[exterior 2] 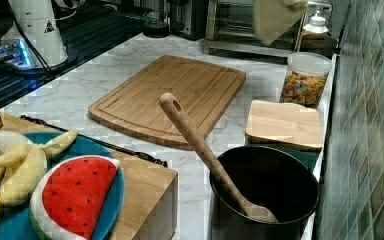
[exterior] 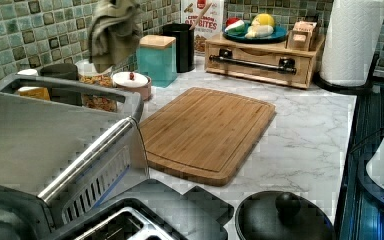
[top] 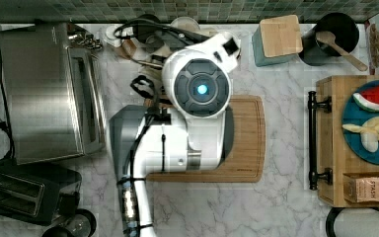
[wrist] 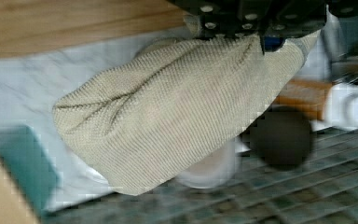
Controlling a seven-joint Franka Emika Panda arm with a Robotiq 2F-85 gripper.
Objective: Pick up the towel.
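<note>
Towel (wrist: 177,116) hangs in the air, off the bench, pinched at its upper edge by the claw (wrist: 256,35), whose black fingers are clamped on the cloth in the wrist view. The cream fabric droops below the claw in one thick, folded bulk with a ribbed weave.

In the left view the towel (exterior: 112,30) dangles near the tiled wall, above a clear jar of cereal (exterior: 96,87) and a small white-lidded bowl (exterior: 131,82). In the right view its lower end (exterior 2: 275,17) hangs from the top of the picture, above that same cereal jar (exterior 2: 305,77) with its white lid.

In the top view the white arm (top: 197,103) covers the back of the marble bench (top: 276,207) and part of a wooden cutting board (top: 249,143), which lies flat and bare in the left view (exterior: 207,130).

Farther out, a teal canister with a wooden lid (exterior: 156,57) stands just beside a black pot (exterior: 182,45) holding a wooden spoon (exterior 2: 200,145). On the top view's right sits a wooden tray (top: 328,148) with a black handle, bearing a blue plate (top: 355,133) with a toy watermelon slice (top: 377,94) and a toy banana (top: 370,131). A steel toaster oven (top: 49,94) fills the top view's left, with a black toaster (top: 19,192) just below it. A roll of paper towels (exterior: 352,40) stands at the left view's right edge.
</note>
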